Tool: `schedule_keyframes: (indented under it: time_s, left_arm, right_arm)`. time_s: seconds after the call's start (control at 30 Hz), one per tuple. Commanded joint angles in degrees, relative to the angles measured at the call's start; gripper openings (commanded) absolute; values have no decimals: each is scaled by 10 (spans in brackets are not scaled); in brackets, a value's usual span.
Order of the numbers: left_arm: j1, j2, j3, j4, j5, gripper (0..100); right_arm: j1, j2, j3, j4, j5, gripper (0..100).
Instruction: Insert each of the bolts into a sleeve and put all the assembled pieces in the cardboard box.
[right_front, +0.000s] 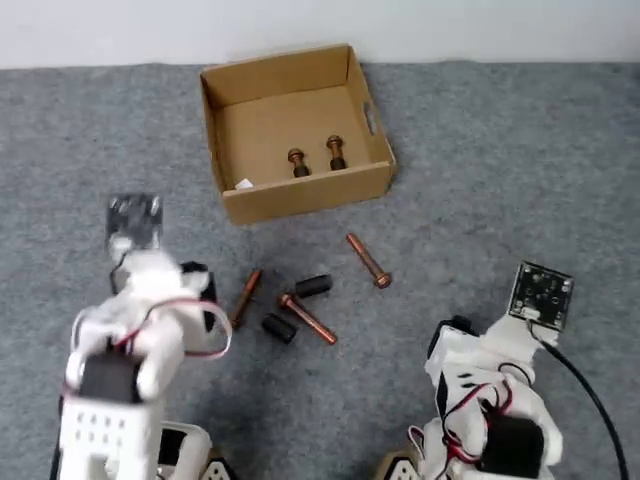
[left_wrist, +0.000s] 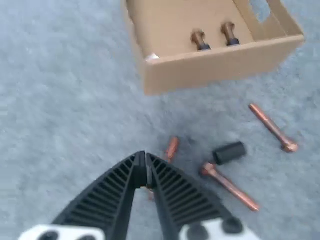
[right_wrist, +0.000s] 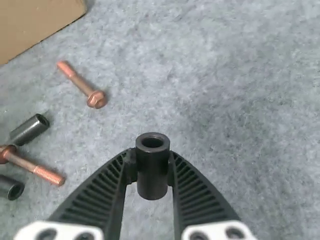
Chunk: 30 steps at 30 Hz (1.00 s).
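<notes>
My right gripper (right_wrist: 152, 161) is shut on a black sleeve (right_wrist: 152, 172), held upright with its bore facing up, above bare carpet. My left gripper (left_wrist: 145, 159) is shut with nothing in it and hangs over one copper bolt (left_wrist: 171, 148), which its fingers partly hide. Two more bolts (right_front: 307, 318) (right_front: 368, 260) and two loose sleeves (right_front: 313, 286) (right_front: 279, 328) lie on the carpet between the arms. The cardboard box (right_front: 305, 200) stands at the back and holds two assembled pieces (right_front: 298, 162) (right_front: 336, 152).
Grey carpet covers the table. A small white scrap (right_front: 244, 184) lies in the box's front corner. The left arm (right_front: 140, 340) fills the near left and the right arm (right_front: 490, 390) the near right. Open carpet lies to the right of the box.
</notes>
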Motion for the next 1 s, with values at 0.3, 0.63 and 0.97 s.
schedule_keyframes:
  time_s: [0.3, 0.63, 0.97]
  left_arm:
    - [130, 265, -131, -4, 268, 8]
    - [174, 438, -138, -65, 313, 128]
    - [174, 586, -205, -78, 314, 148]
  right_arm:
    - [7, -1, -3, -14, -25, 8]
    - [7, -2, -1, -14, -25, 8]
    - [7, -2, -1, -14, -25, 8]
